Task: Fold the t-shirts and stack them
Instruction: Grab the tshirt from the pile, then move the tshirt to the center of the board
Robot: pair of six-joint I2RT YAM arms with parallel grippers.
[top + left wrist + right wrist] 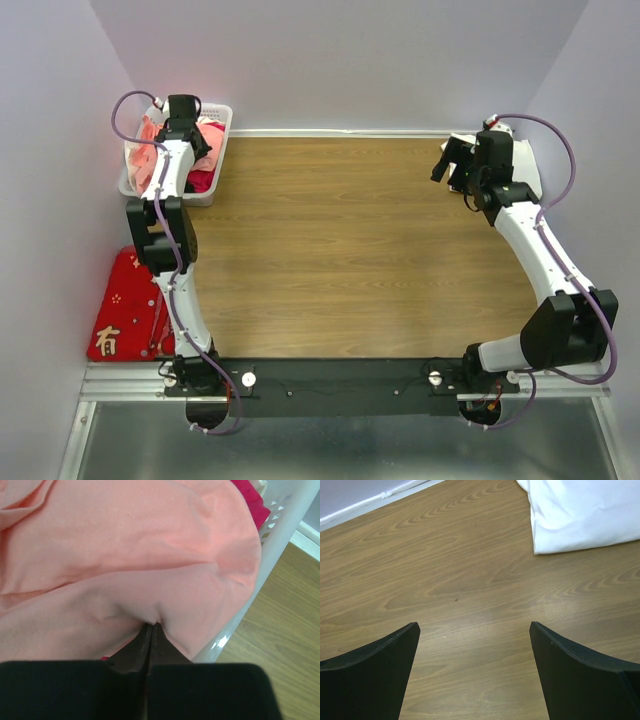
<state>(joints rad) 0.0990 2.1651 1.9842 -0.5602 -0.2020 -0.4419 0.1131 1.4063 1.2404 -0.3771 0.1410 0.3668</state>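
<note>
Done: we judge the white t-shirt (580, 515) folded, lying on the counter (445, 555) near our right hand (474, 626), whose fingers stand apart.
Remaining: our left hand (150, 629) is clamped on the salmon-pink t-shirt (125, 555) in the basket (282, 537). It is not yet folded or stacked.

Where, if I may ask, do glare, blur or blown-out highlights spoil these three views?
Top external: evenly lit and sharp, though the white t-shirt at the right looks washed out. Left wrist: a glare spot on the basket rim, and the left hand is a dark, soft-focus mass. Right wrist: wood grain crisp, a pale sheen across the table, the white t-shirt nearly featureless.
</note>
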